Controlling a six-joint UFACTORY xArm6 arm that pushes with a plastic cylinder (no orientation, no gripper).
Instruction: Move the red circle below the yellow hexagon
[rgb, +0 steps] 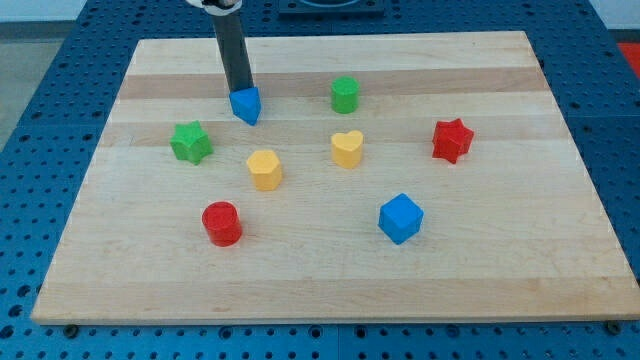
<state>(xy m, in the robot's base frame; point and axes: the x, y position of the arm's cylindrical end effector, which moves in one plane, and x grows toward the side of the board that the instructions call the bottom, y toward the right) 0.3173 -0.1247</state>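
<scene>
Red circle (222, 223) sits on the table (520, 280) toward the view's bottom left, below and left of the yellow hexagon (265, 170). Blue cube (401, 218) lies to the right. Farther back: yellow heart (347, 148), green star (190, 142), red star (452, 140), green block (345, 94). My tip (241, 90), a plain rod tool with nothing to open or close, touches the blue triangular block (246, 105) at the top.

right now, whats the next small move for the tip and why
Probably pull my tip away from the blue block it stands against and head for the red circle, which lies below and left of the yellow hexagon; a short rightward push should finish.
</scene>
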